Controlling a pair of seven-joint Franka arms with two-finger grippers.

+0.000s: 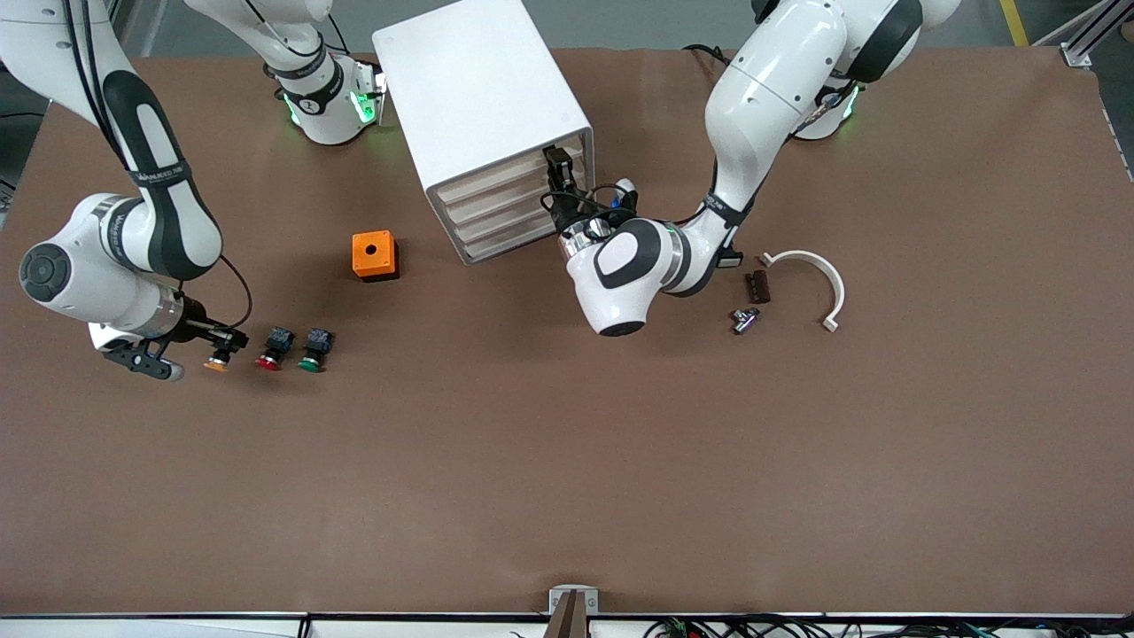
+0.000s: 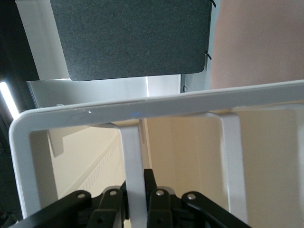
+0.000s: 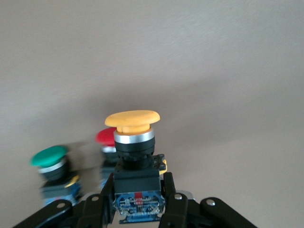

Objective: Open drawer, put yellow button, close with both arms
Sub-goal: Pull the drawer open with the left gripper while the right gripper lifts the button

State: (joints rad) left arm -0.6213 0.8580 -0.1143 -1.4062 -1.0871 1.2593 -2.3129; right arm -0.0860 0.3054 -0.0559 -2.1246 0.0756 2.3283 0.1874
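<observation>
While right gripper (image 3: 137, 202) clamps yellow button (image 3: 134, 142) by its boxy body and left gripper (image 2: 137, 202) pinches drawer (image 2: 135, 166) handle: looks light, rigid, slick-capped, so best held by the body.

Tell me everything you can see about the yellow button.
The yellow button is a small push-button with a round, domed yellow-orange cap, a silver collar beneath it, and a black body ending in a blue-labelled block. It looks like plastic with a metal ring. The right end effector is shut on its body, fingers on both sides. It sits at the right arm's end of the table, beside the red button and apart from it, with the green button next along the row.
</observation>
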